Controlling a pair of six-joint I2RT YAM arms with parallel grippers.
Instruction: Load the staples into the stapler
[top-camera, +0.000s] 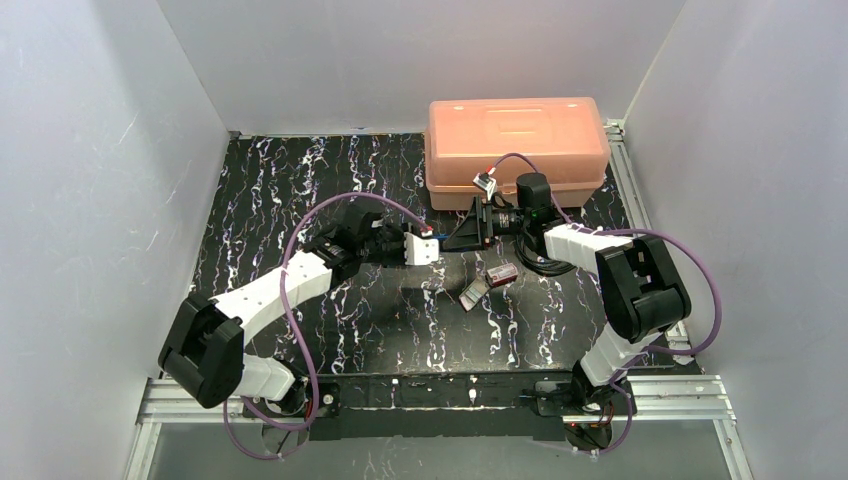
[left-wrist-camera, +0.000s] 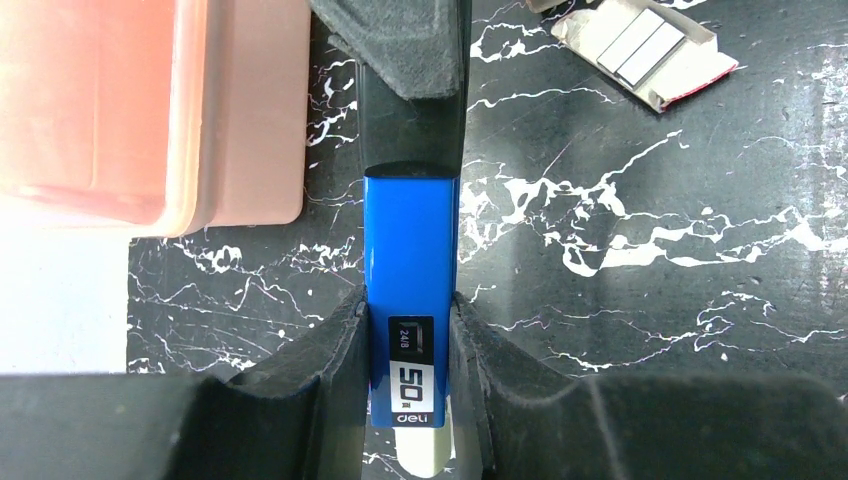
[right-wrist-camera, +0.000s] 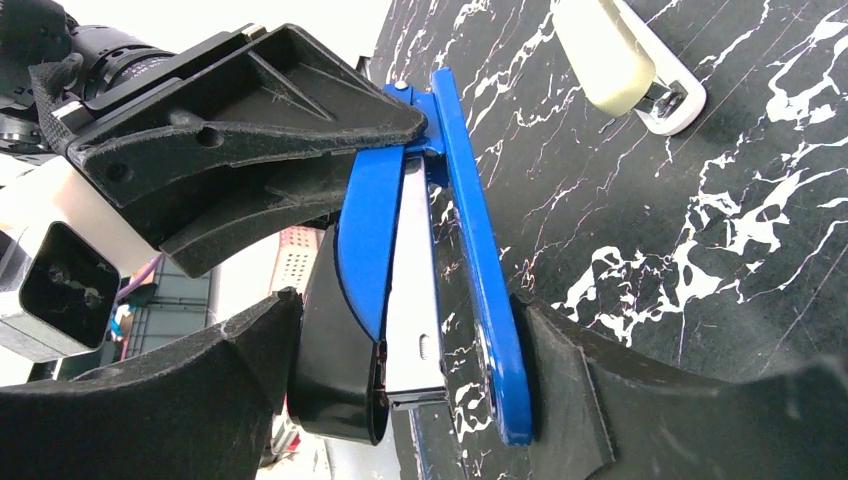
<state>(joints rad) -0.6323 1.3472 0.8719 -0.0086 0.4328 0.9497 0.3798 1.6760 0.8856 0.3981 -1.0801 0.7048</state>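
Observation:
The blue and black stapler (left-wrist-camera: 410, 250) hangs above the mat between both grippers. My left gripper (left-wrist-camera: 410, 350) is shut on its blue end with the label. My right gripper (right-wrist-camera: 405, 370) is shut on the other end (right-wrist-camera: 440, 250), one finger on the black top and one on the blue base, with the metal magazine showing between them. The staples (left-wrist-camera: 640, 45) lie as silvery-white strips in a pale tray on the mat, which also shows in the top view (top-camera: 473, 292). The small red box (top-camera: 502, 273) lies beside the tray.
An orange plastic case (top-camera: 518, 150) stands at the back right, close behind the grippers. A coiled black cable (top-camera: 540, 264) lies by the right arm. A cream-coloured object (right-wrist-camera: 620, 60) lies on the mat under the stapler. White walls enclose the black marbled mat (top-camera: 300, 180).

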